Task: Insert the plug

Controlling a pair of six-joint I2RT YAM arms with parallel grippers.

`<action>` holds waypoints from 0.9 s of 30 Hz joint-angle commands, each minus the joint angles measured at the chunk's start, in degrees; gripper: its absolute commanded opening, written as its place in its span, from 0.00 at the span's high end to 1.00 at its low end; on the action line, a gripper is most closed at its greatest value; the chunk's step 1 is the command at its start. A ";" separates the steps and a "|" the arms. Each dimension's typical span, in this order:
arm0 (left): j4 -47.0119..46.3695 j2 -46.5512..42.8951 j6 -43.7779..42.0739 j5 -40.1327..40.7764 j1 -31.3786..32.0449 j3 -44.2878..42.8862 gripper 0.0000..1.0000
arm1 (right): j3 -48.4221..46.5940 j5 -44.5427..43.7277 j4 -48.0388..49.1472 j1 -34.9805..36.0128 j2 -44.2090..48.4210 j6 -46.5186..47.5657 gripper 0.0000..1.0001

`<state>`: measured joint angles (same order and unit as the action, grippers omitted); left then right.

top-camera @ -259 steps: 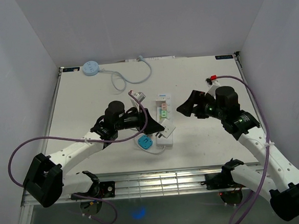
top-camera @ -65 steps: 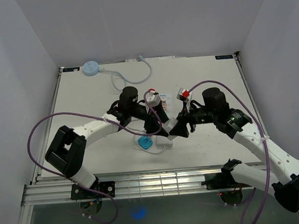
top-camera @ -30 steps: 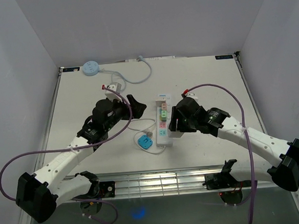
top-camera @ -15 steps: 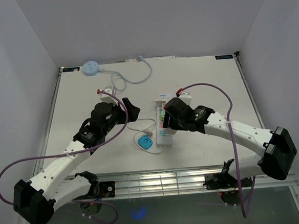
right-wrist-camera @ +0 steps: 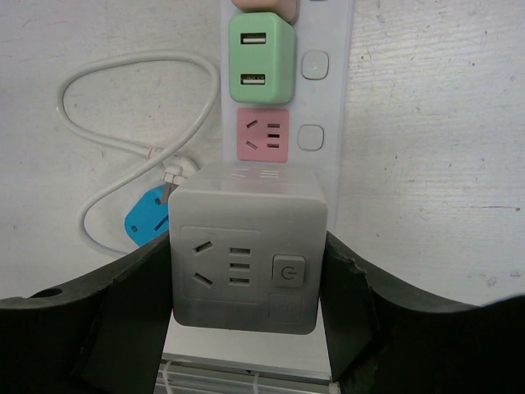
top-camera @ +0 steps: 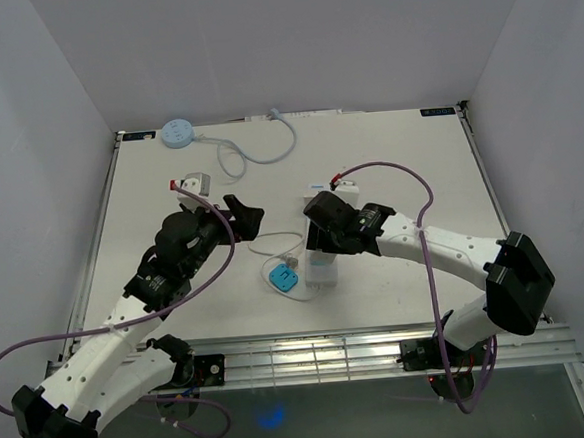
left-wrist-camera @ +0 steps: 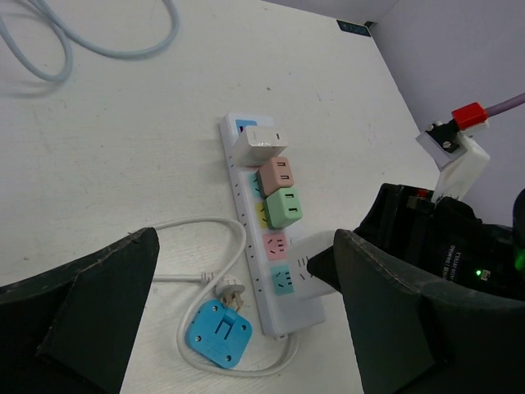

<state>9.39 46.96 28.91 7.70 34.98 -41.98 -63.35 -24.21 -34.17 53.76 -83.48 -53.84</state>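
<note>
Power strip [right-wrist-camera: 335,98] end, probably behind plug [right-wrist-camera: 248,250]

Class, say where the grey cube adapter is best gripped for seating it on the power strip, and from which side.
Grip the cube adapter by its two flat, parallel side walls, from above, as the right gripper does now. Those walls give flat contact, and the underside is left free to meet the power strip.

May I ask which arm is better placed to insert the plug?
Right: the right claw grips the grey cube plug over the power strip; the left claw is open and empty.
</note>
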 commanded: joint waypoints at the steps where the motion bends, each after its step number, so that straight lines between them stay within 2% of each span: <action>1: 0.19 -1.17 -0.08 1.16 -0.09 0.41 0.02 | -3.01 -2.07 1.21 0.47 -0.80 -1.44 0.92; 5: 3.70 0.41 0.54 4.77 -0.09 -1.35 0.02 | -2.92 -1.98 1.92 0.65 -1.51 -1.18 0.92; 27: 4.68 2.70 1.15 3.11 -0.09 -2.50 0.02 | -5.02 -2.16 -1.86 0.74 -7.31 -1.79 0.92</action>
<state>13.54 50.26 29.89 10.74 34.98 -42.17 -65.34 -24.12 -34.54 54.08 -90.04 -54.28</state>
